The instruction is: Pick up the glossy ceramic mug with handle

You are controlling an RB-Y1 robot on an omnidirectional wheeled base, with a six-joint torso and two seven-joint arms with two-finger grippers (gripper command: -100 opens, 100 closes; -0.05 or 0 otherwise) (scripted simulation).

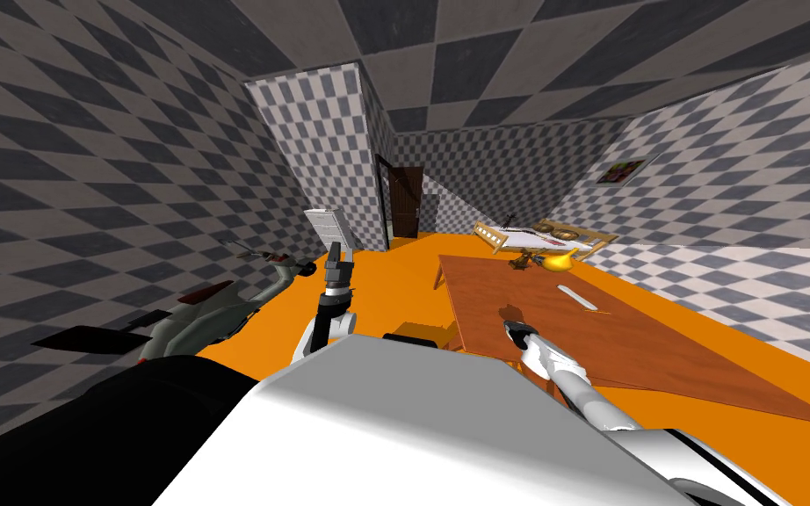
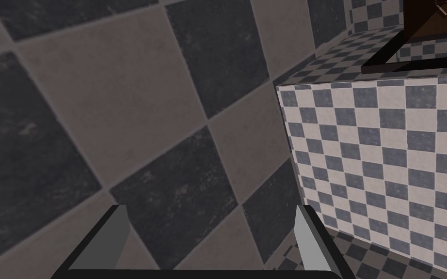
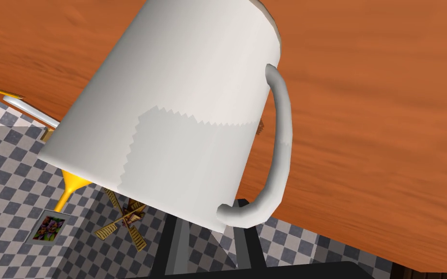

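Clamped by right end effector (image 3: 211, 236) at rim beside curved handle (image 3: 280, 140): glossy white cylindrical mug (image 3: 179, 97), over near end of brown wooden surface (image 3: 387, 121). Seemingly grasped already; next, lifting straight up, keeping grip firm. Holding left end effector (image 2: 213, 215) apart, raised, idle.

The left hand (image 2: 212, 210) bears thin, light grey blade fingers (image 2: 306, 240).

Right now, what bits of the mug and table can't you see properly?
Inside of the mug: right wrist view, its own white wall hides it; the top edge cuts off its far end.
Fingertips of the right gripper: same view, hidden behind the mug.
The yellow thing on the table: the mug covers most of it; too small to name in the head view.
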